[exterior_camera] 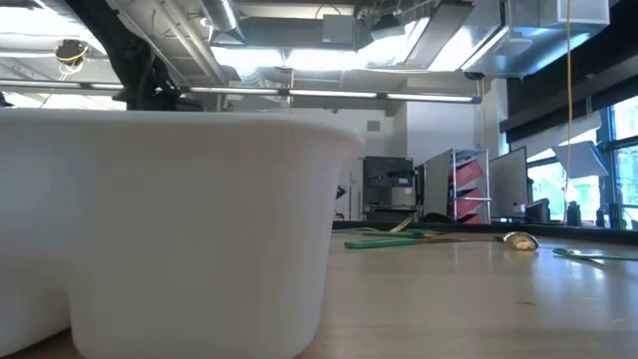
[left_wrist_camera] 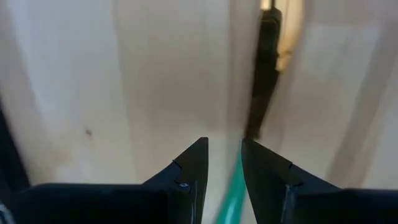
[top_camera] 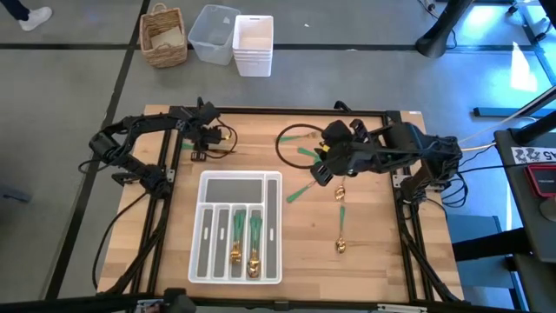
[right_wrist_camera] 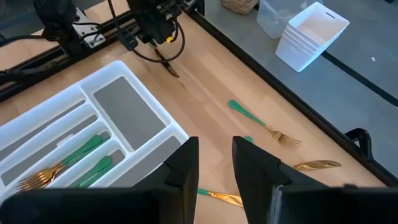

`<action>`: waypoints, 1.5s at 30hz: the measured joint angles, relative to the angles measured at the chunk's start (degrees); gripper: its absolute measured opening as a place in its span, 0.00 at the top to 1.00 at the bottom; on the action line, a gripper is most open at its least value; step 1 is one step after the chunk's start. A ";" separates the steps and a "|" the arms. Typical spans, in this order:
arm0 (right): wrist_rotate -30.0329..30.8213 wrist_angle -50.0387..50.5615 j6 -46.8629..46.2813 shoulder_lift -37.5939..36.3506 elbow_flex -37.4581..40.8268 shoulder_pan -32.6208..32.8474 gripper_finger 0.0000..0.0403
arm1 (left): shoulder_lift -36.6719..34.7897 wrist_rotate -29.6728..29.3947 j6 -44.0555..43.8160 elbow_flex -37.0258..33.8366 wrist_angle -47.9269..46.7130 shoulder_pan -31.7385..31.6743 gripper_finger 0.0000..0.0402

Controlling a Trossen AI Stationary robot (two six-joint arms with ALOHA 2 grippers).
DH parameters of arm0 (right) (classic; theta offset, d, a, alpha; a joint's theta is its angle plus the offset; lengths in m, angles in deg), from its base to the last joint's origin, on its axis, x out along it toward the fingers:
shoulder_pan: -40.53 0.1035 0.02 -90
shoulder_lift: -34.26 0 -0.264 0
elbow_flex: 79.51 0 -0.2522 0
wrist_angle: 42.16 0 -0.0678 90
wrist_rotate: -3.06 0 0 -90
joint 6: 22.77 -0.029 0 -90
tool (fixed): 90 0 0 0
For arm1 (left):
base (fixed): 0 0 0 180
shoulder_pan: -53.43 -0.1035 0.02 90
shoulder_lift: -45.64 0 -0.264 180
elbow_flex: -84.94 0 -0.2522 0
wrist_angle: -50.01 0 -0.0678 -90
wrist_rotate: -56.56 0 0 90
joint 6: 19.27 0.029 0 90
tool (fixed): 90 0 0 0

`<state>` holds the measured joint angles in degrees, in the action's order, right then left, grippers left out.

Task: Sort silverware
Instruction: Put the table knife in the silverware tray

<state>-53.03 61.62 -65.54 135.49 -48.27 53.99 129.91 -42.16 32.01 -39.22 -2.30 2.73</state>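
Black-framed and made of pale wood, the worktop (top_camera: 373, 235) carries everything here. On its left side, near the far edge, the left tool (top_camera: 211, 137) points down close to the wood; in the left wrist view its two dark fingers (left_wrist_camera: 189, 171) stand a little apart with a slim green handle (left_wrist_camera: 233, 186) running up between them, though whether they pinch it cannot be told. In the right wrist view a gold-headed piece (right_wrist_camera: 169, 65) shows just below that tool.

Toward the near edge, left of centre, lies the white plastic compartmented organizer tray (top_camera: 272, 187). Two of its narrow slots hold green-handled silverware: a gold fork (top_camera: 236, 243) and, in the slot just to its right, a gold spoon (top_camera: 254, 252), heads toward the near edge.

Right of the tray, a loose green-handled fork (top_camera: 300, 191) rests tilted on the bare wood, and another green-handled piece (top_camera: 306, 153) lies farther back. The right tool (top_camera: 323, 167) hovers above the middle of the worktop, its dark fingers (right_wrist_camera: 183, 165) parted with nothing between them. Just right of it lie two more green-handled spoons, one (top_camera: 341, 193) near the tool and one (top_camera: 342, 236) closer to the near edge.
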 joint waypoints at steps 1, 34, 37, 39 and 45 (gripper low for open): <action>-0.01 0.00 0.00 -0.01 0.00 0.00 0.75 | 0.00 0.01 0.01 -0.04 0.86 0.00 0.78; -0.04 -0.01 0.02 -0.03 0.00 0.00 0.75 | 0.22 4.51 3.09 -1.14 -1.96 0.48 0.78; -0.04 -0.02 0.02 -0.03 0.00 0.00 0.75 | 0.22 4.47 2.72 -1.51 -0.53 0.87 0.78; -0.04 0.00 0.02 -0.03 0.00 0.00 0.75 | 0.22 4.47 1.79 -1.51 -0.03 0.87 0.78; -0.07 -0.01 0.20 -0.21 0.03 0.04 0.75 | 0.48 4.17 1.74 -1.51 0.90 1.00 0.80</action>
<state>-53.10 61.60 -65.33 135.28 -48.24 54.03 130.39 -37.98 33.75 -40.72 -1.40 3.73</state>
